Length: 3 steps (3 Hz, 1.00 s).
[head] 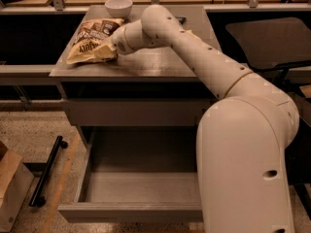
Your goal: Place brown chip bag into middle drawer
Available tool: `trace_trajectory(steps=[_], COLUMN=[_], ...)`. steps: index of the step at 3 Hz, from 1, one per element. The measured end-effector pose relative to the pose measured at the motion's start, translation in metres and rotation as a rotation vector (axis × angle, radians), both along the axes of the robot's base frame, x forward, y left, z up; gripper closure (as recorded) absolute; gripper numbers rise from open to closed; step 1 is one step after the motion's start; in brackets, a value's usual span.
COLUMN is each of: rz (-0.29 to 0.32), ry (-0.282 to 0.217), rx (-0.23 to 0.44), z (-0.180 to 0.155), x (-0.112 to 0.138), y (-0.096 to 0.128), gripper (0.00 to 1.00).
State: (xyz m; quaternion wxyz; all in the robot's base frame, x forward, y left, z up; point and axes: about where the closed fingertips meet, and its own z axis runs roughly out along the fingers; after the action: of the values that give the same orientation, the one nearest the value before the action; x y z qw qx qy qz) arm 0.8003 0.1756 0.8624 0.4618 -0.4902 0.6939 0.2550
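The brown chip bag (92, 40) lies on the grey cabinet top (146, 64) at its back left, dark brown above, tan-yellow below, with white lettering. My gripper (109, 45) is at the end of the white arm, right against the bag's right side. The wrist hides the contact with the bag. The middle drawer (141, 178) stands pulled out below, its deep grey tray showing. The arm's big white body covers the drawer's right part.
A white bowl (118, 6) sits at the back of the cabinet top behind the bag. A shut grey drawer front (136, 111) is above the open one. A black bar (46, 171) and a cardboard box (9, 188) lie on the floor at left.
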Motion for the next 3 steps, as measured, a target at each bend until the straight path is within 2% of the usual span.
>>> trace_trajectory(steps=[1, 2, 3], rz=[0.028, 0.09, 0.134], ry=[-0.031, -0.06, -0.079], rx=[-0.016, -0.057, -0.079], z=[0.019, 0.046, 0.068], x=[-0.018, -0.053, -0.1], y=[-0.005, -0.019, -0.034], gripper=[0.95, 1.0, 1.0])
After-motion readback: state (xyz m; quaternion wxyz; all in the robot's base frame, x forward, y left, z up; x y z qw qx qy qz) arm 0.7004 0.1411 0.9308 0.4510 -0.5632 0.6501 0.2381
